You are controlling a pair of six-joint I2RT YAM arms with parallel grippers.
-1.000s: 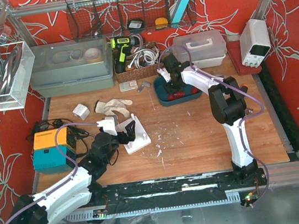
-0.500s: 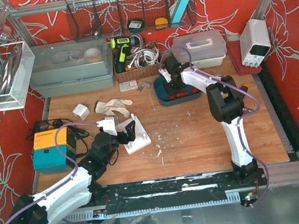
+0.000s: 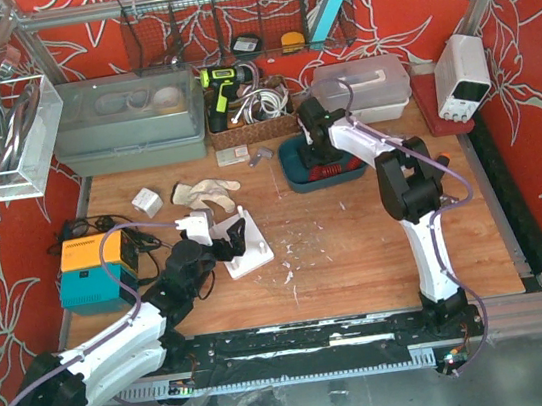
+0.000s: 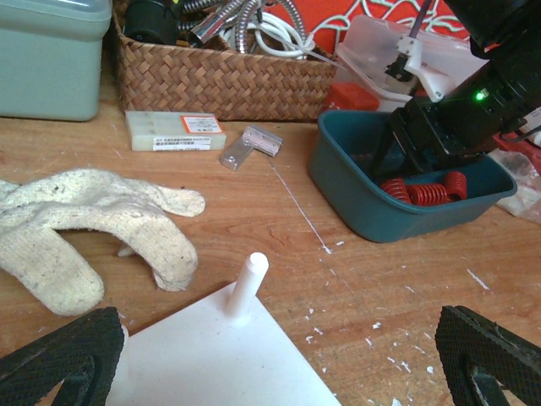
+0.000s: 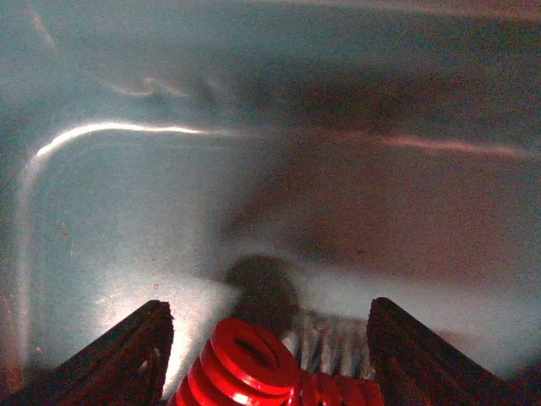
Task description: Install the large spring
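Top: right hand [image 3: 318, 163] inside teal bin [image 3: 293, 178], just right of centre at back of counter [image 3: 357, 241]; left hand [image 3: 234, 240] at white peg plate [image 3: 256, 256]. Left wrist: left hand wide open, empty. Right wrist: right hand part open, large spring [image 5: 245, 359] between fingers [image 5: 110, 359], ungripped.

A white knitted work glove [image 4: 93, 224] lies flat on the wooden tabletop [image 3: 357, 241] ahead of me. Beyond it, a flat pale box with an orange label [image 4: 173, 131] and a small bent metal bracket [image 4: 249, 145] sit just before a brown woven wicker basket [image 4: 228, 80]. An orange-and-teal box [image 3: 97, 271] stands at my far left.
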